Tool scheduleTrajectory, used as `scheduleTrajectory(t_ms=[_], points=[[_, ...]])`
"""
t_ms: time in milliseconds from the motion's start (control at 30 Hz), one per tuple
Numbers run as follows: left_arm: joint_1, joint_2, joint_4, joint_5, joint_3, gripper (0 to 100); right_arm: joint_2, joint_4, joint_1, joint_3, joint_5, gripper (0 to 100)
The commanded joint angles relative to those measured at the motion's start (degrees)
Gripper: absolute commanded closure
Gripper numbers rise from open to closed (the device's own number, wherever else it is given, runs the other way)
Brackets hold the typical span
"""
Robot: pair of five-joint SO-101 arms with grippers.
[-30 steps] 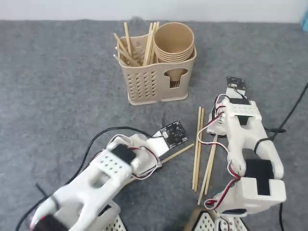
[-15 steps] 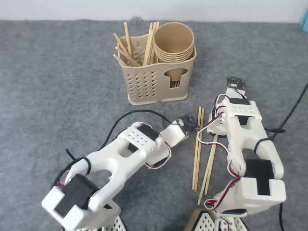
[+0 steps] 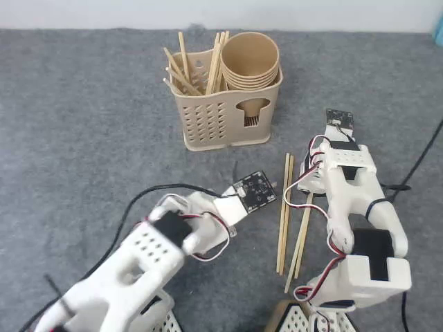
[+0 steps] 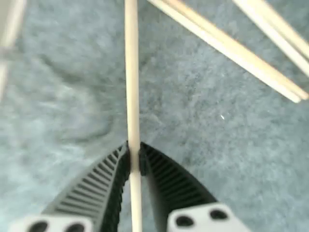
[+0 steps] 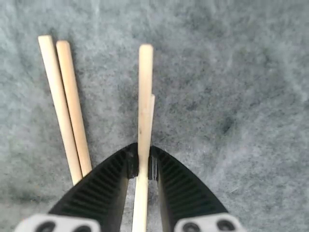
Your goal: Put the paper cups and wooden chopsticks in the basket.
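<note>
The left hand [image 4: 134, 159] is clamping one chopstick [image 4: 131, 72] low over the grey tabletop [image 3: 83, 138]. The right hand [image 5: 142, 164] is gripping a second chopstick [image 5: 145, 96], just beside two loose chopsticks [image 5: 65, 106]. The basket [image 3: 221, 121] is standing farther back, holding stacked paper cups [image 3: 250, 59] and other chopsticks [image 3: 181, 66]

There is plenty of open table [image 3: 83, 124] toward the far left corner and down the left edge, and a bare strip runs in front of the basket [image 3: 225, 117]. The basket's mouth is crowded: stacked paper cups [image 3: 250, 55] fill one side and upright chopsticks [image 3: 183, 69] bristle from the other. In the narrow gap between the left arm [image 3: 159, 242] and the right arm [image 3: 353, 194] lie loose chopsticks [image 3: 282, 214]. They cross just ahead of the left gripper [image 4: 134, 157], which is clamped on a single chopstick [image 4: 131, 72].
</note>
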Motion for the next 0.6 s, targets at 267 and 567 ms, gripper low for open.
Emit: scheduleTrajectory(t_ms=[267, 567], points=[[-14.7, -28.7, 14.2, 1.2, -27.6, 99, -3.5, -1.3, 0.6, 0.0, -0.7, 99.1], [-26.9, -28.7, -36.4, 23.7, -19.5, 99, -3.5, -1.3, 0.7, 0.0, -0.7, 99.1]])
